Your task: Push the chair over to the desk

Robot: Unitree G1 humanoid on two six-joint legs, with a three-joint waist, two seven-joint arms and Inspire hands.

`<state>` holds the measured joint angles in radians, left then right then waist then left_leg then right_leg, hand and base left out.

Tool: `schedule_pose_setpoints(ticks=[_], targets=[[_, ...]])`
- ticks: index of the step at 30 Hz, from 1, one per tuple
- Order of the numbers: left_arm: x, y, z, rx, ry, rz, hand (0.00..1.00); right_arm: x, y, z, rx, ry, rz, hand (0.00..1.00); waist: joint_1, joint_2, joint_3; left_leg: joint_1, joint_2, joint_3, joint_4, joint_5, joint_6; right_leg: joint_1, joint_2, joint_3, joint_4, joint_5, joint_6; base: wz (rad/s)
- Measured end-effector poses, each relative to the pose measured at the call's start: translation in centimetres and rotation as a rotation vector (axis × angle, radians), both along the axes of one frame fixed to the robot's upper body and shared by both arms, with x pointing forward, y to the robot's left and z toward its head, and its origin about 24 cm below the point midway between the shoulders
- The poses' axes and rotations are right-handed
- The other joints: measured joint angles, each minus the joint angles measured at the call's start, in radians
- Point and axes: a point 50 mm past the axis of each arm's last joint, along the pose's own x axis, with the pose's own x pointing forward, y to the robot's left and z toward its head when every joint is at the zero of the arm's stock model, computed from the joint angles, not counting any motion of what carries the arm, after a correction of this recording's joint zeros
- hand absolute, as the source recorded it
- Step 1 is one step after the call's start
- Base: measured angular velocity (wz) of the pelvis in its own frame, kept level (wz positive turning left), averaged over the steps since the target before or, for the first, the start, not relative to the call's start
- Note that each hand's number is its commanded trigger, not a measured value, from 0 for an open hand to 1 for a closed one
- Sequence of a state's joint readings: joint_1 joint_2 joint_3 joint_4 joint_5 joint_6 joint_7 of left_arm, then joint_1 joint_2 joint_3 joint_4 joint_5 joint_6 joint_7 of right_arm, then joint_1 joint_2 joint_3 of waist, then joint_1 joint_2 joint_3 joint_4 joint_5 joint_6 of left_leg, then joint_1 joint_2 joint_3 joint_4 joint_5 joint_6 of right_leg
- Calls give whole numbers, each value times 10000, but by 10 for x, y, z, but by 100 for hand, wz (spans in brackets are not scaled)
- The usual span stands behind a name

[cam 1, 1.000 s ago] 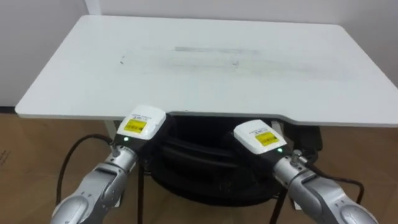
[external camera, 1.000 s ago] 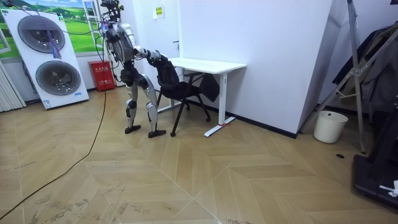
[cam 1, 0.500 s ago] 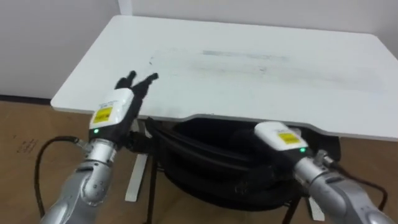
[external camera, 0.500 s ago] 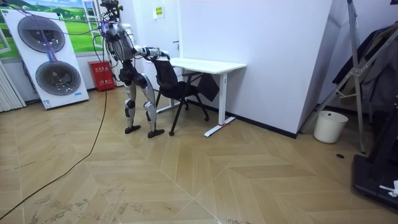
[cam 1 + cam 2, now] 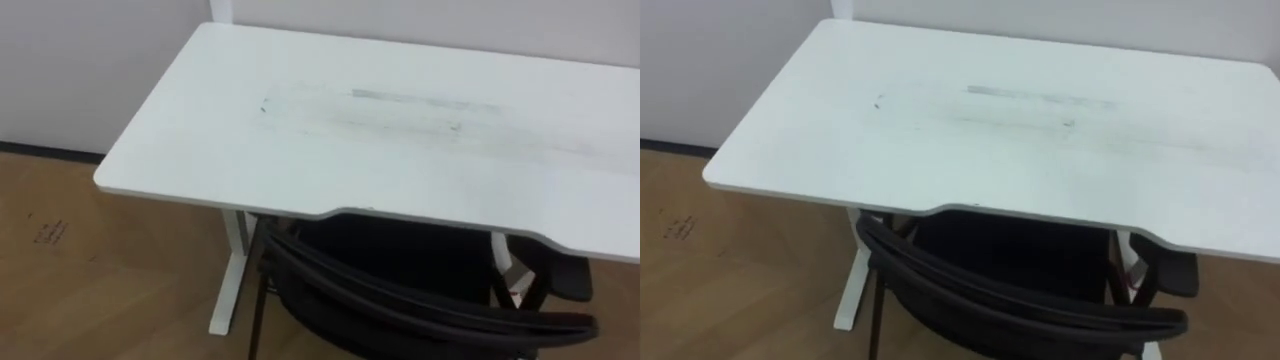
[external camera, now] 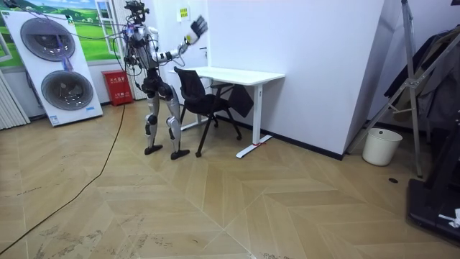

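- Left eye view: a white surface (image 5: 400,140) spans the frame, with faint grey smudges across its middle. The black chair (image 5: 400,300) stands at its near edge. The seat is tucked under the surface, and the curved backrest rail lies just outside the edge, on the robot's side. A white desk leg (image 5: 232,270) stands on the wooden floor (image 5: 80,260) beside the chair's left side.
- Room view: the robot stands upright just behind the chair, on the room view's left of it, facing the surface. Its right hand (image 6: 196,26) is held high in the air above the chair's backrest, clear of the chair and touching nothing. The fingers are released. The chair sits between the robot and the surface, seat toward the surface. Behind the robot stands a panel with two washer drums (image 6: 54,68), and a white bin (image 6: 381,146) sits well apart at the room view's right.
- Right eye view: the same layout. The backrest rail crosses the bottom of the frame, the dark seat lies in shadow under the surface, and a black armrest (image 5: 1175,272) shows below the surface's right part.
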<state>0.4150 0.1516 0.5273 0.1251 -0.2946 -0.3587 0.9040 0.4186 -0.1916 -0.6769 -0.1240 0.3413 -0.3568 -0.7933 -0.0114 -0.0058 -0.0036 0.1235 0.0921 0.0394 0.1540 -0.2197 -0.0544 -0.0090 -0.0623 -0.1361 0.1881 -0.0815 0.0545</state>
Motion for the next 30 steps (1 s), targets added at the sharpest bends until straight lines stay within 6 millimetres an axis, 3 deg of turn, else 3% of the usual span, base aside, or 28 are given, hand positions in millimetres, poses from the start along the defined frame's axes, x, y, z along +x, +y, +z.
schedule_pose_setpoints(ticks=[1, 3, 4, 6, 9, 14, 17, 22, 25, 30], targets=[[-6, 1, -9, -433, 190, 221, 0, -6, -2, -11, 646, 102, -275, 0, 12, 7, -11, 0, -8, 15, -39, -4, 7, -28, -8, 12, 7, -11, 12, -7], [-34, -2, -42, -2220, 929, 1176, 0, -37, -6, -59, 3240, 642, -1512, 0, 67, 59, -37, -42, -7, 46, -40, -77, 28, -77, -11, 21, 6, -55, 34, -2], [-41, -4, -52, -2681, 1219, 1351, 0, -44, -5, -70, 3836, 775, -1762, 0, 73, 92, -65, -61, -11, 46, -40, -97, 40, -95, -21, 17, 14, -76, 47, 0], [-68, -18, -86, -4463, 2334, 1699, 0, -74, 5, -111, 6009, 1378, -2543, 0, 48, 171, -149, -71, -21, 45, -27, -183, 72, -80, -49, -5, 21, -161, 93, 5], [-106, -31, -115, -6135, 3654, 2180, 0, -111, 20, -159, 8357, 2199, -3717, 0, 16, 214, -188, -23, -18, 79, -6, -285, 81, -54, -51, 15, 99, -272, 132, 2], [-168, -58, -140, -8443, 5853, 2306, 0, -168, 61, -207, 11022, 5122, -3816, 0, -158, 279, -185, 115, -8, 171, 9, -410, 99, 23, -47, 126, 177, -415, 165, -2], [-181, -72, -149, -9696, 6533, 1688, 0, -184, 85, -222, 12471, 6200, -3453, 0, -318, 304, -169, 182, -1, 180, 101, -492, 105, 122, -42, 95, 207, -415, 168, 0], [-167, -86, -163, -10995, 7415, -534, 0, -165, 102, -240, 13922, 6845, -1169, 0, -365, 334, -141, 377, 15, 411, 105, -507, 98, 172, 7, 314, 327, -405, 157, -12], [-142, -95, -173, -11627, 7434, -2157, 0, -140, 111, -249, 14555, 7024, 565, 0, -377, 347, -134, 469, 18, 391, 134, -543, 39, 288, 11, 305, 330, -391, 149, 2], [-101, -103, -182, -11573, 8042, -4721, 0, -95, 118, -257, 14651, 6901, 3196, 0, -385, 361, -29, 429, 18, 321, 123, -539, 35, 286, 24, 247, 287, -344, 136, 1]])
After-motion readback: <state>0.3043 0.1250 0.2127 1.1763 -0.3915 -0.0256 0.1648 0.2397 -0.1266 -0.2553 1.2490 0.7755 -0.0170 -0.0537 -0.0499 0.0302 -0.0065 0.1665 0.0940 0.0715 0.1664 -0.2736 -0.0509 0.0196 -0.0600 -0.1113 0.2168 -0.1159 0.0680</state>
